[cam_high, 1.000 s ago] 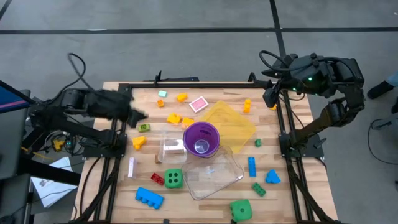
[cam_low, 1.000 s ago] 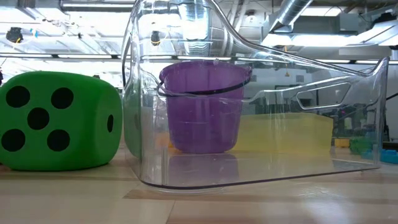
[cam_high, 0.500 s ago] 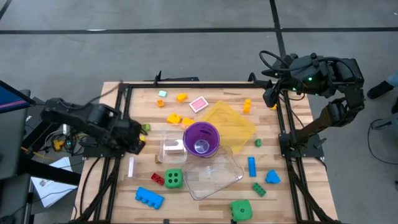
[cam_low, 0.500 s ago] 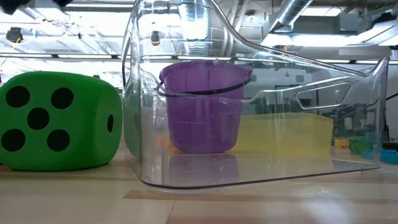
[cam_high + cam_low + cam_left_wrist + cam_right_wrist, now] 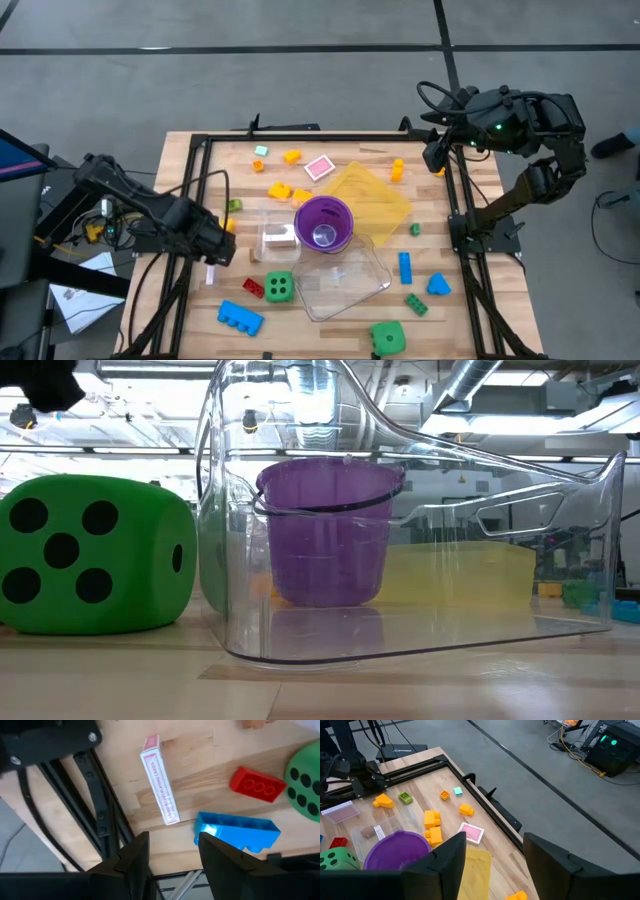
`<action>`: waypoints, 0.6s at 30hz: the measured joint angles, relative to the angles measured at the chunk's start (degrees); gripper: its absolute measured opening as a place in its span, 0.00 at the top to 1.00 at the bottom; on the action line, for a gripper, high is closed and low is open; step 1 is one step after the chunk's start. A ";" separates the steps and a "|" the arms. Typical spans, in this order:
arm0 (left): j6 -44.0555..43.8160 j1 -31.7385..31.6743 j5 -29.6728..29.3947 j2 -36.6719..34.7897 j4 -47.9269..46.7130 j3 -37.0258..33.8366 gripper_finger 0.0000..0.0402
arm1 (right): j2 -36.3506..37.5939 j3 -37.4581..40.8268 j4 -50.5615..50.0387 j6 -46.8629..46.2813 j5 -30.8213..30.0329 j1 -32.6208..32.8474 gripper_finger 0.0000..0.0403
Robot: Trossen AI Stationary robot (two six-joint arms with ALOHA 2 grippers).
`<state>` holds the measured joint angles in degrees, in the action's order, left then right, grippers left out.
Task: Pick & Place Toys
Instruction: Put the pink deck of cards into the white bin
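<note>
Many small toys lie on the wooden table: a blue brick [image 5: 240, 317], a red brick [image 5: 252, 288], two green dice [image 5: 280, 287] [image 5: 388, 337], and orange bits [image 5: 280, 190]. My left gripper [image 5: 217, 252] hangs open and empty near the table's left edge, over a white-and-pink card box [image 5: 159, 780] that stands on its long narrow side. In the left wrist view [image 5: 172, 855] the blue brick [image 5: 235, 832], the red brick [image 5: 257, 784] and a die [image 5: 305, 790] lie beyond its fingers. My right gripper [image 5: 492, 855] waits, open and empty, at the far right corner [image 5: 435, 155].
A purple cup [image 5: 323, 222] stands mid-table between a yellow tray [image 5: 375, 195], a small clear tub [image 5: 278, 238] and a big clear tub [image 5: 345, 278]. More toys lie at the right [image 5: 404, 267] and far side [image 5: 291, 156]. Black frame rails [image 5: 185, 270] run along both table sides.
My left gripper has gone toward the table's near edge along the left side, from beside the small green brick to above the card box. Its arm has come into the low view's top left corner.
</note>
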<state>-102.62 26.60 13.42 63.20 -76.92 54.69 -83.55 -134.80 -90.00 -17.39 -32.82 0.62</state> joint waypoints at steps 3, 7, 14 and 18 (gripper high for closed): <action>-2.54 0.91 -0.04 -0.02 3.88 -2.63 0.59 | 0.00 0.00 0.00 0.00 0.00 0.00 0.53; -5.69 1.53 -0.16 -0.02 7.41 -6.18 0.59 | 0.00 0.02 0.00 -0.04 0.00 0.00 0.53; -9.14 2.05 -0.36 -0.02 8.50 -10.60 0.60 | -0.02 0.00 0.00 -0.04 0.00 0.00 0.53; -9.26 2.03 -0.34 -0.04 11.32 -12.43 0.62 | -0.02 0.00 0.00 -0.04 0.00 0.00 0.53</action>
<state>-111.88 28.62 13.08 63.16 -65.60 42.26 -83.57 -134.80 -90.00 -17.43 -32.82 0.62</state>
